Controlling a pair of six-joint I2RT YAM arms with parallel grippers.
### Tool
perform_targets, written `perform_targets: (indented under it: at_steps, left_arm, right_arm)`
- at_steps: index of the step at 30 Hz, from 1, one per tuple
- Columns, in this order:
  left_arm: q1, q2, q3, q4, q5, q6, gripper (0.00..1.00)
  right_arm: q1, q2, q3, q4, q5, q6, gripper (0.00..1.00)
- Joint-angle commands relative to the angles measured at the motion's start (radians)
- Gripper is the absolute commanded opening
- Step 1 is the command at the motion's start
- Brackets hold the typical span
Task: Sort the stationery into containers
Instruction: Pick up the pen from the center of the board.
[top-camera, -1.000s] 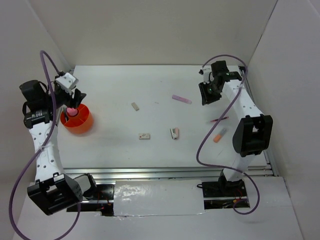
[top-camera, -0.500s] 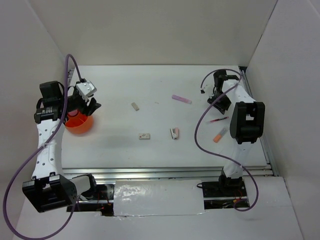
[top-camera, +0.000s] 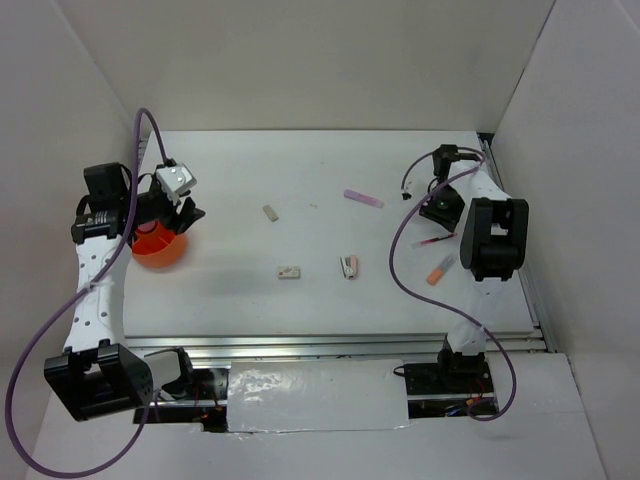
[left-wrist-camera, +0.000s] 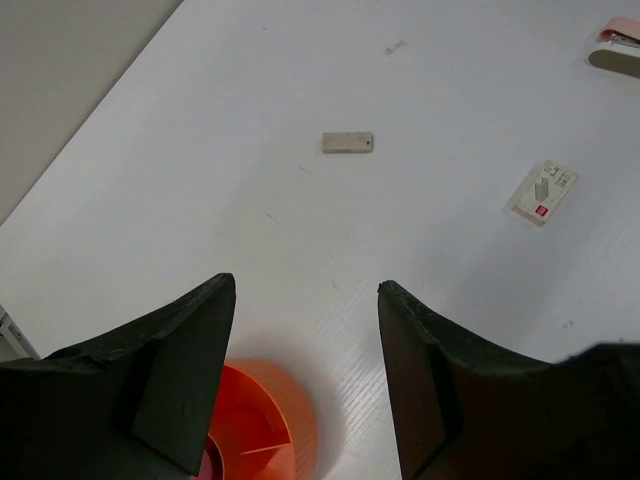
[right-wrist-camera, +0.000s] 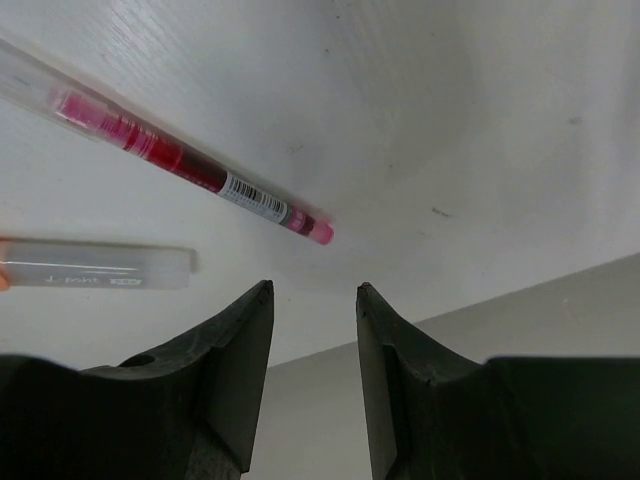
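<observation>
The orange-red tub (top-camera: 155, 250) stands at the table's left edge, and in the left wrist view a sliver of pink shows inside the tub (left-wrist-camera: 262, 420). My left gripper (top-camera: 186, 214) hovers just right of it, open and empty (left-wrist-camera: 305, 285). On the table lie a beige eraser (top-camera: 270, 213) (left-wrist-camera: 347, 142), a white block (top-camera: 289, 271) (left-wrist-camera: 542, 191), a lilac pen (top-camera: 363, 198) and a small pink-and-white item (top-camera: 348, 266). My right gripper (top-camera: 433, 206) is open and empty (right-wrist-camera: 313, 287) above the red pen (top-camera: 437, 240) (right-wrist-camera: 190, 170). An orange-tipped clear tube (top-camera: 439, 270) (right-wrist-camera: 95, 265) lies beside the pen.
White walls close in the table on the left, back and right. The red pen and the clear tube lie close to the right wall (right-wrist-camera: 560, 380). The right arm's purple cable (top-camera: 400, 250) loops over the table near them.
The left gripper let go of the pink cylinder over the tub and moved down and right of it. The right gripper swung down towards the red pen. Both jaws opened wider.
</observation>
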Motion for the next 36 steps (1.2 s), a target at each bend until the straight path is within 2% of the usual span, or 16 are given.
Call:
perform_targets:
  at_steps: [1,8,20,27,36]
  left_arm:
    - [-0.006,0.012,0.007,0.01,0.033,0.025,0.71]
    - [-0.01,0.021,-0.002,0.018,0.031,0.012,0.71]
    - [-0.012,0.036,-0.008,0.019,0.021,0.013,0.71]
    - [-0.009,0.032,-0.01,0.022,0.021,0.005,0.71]
    - [0.0,0.026,-0.007,0.042,0.051,-0.044,0.72]
  right_arm:
    - [-0.008,0.038,0.051,-0.033,-0.05,-0.104,0.46]
    - [-0.002,0.075,0.069,-0.054,-0.088,-0.138,0.46]
    - [0.024,0.133,0.049,-0.029,-0.05,-0.173,0.42]
    - [0.031,0.174,0.061,-0.061,-0.05,-0.178,0.26]
    - [0.088,0.174,0.032,-0.055,0.013,-0.199,0.23]
